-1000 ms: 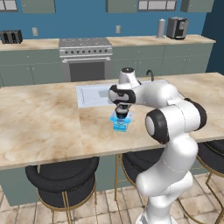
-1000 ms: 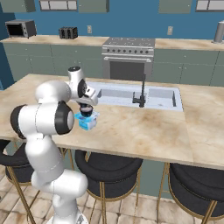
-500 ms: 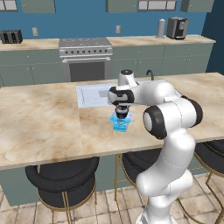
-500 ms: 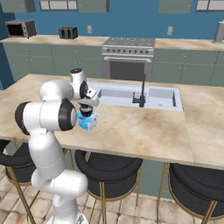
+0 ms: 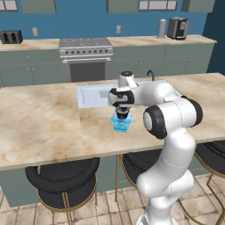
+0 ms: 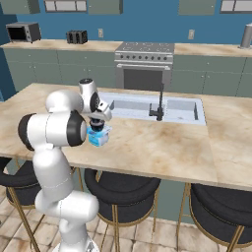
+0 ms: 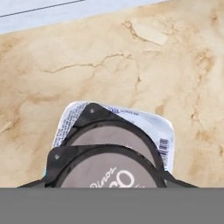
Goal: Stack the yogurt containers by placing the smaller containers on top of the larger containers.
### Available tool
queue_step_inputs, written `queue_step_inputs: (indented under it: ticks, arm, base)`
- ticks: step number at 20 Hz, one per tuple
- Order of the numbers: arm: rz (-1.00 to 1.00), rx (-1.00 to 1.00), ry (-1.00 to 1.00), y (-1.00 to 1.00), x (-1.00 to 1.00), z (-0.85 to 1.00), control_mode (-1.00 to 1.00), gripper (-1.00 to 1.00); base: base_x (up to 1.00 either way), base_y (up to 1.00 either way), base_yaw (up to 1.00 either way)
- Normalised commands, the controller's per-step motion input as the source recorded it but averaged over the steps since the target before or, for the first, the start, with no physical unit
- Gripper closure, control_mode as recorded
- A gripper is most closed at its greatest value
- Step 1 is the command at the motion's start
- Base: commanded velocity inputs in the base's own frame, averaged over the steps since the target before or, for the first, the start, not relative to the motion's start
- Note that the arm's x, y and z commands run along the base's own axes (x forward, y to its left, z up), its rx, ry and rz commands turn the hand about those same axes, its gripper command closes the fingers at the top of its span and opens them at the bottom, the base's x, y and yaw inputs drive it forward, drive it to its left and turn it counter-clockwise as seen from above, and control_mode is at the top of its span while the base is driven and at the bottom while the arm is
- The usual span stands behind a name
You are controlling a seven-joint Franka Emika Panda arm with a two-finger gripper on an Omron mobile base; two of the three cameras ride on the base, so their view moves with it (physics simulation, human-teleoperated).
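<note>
Sitting under tool: dark cup.

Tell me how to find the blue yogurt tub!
Look at the long marble counter with the sink set in it. Near its front edge, right under the robot's hand, sits the blue tub. It is squarish and printed blue and white, with a small round dark cup on top of it.

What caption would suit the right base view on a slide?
White robot arm's gripper lowers a small dark cup onto a light-blue yogurt tub on the marble kitchen island, beside the sink.
</note>
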Motion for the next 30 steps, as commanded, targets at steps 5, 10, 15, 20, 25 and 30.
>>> queue_step_inputs:
  ticks: [5,10,15,20,25,30]
  arm:
    - [0.00,0.00,0.00,0.00,0.05,-0.16,-1.00,1.00]
    - [0.00,0.00,0.00,0.00,0.14,-0.14,-1.00,1.00]
    - [0.00,0.00,0.00,0.00,0.09,-0.11,-1.00,1.00]
    - [0.00,0.00,0.00,0.02,0.00,-0.01,-1.00,-1.00]
    - [0.00,0.00,0.00,0.00,0.00,0.00,-1.00,-1.00]
    - [0.00,0.00,0.00,0.00,0.00,0.00,-1.00,-1.00]
  base:
    - [0.00,0.00,0.00]
    - [0.00,0.00,0.00]
    - [0.00,0.00,0.00]
    - [0.00,0.00,0.00]
    - [0.00,0.00,0.00]
    - [0.00,0.00,0.00]
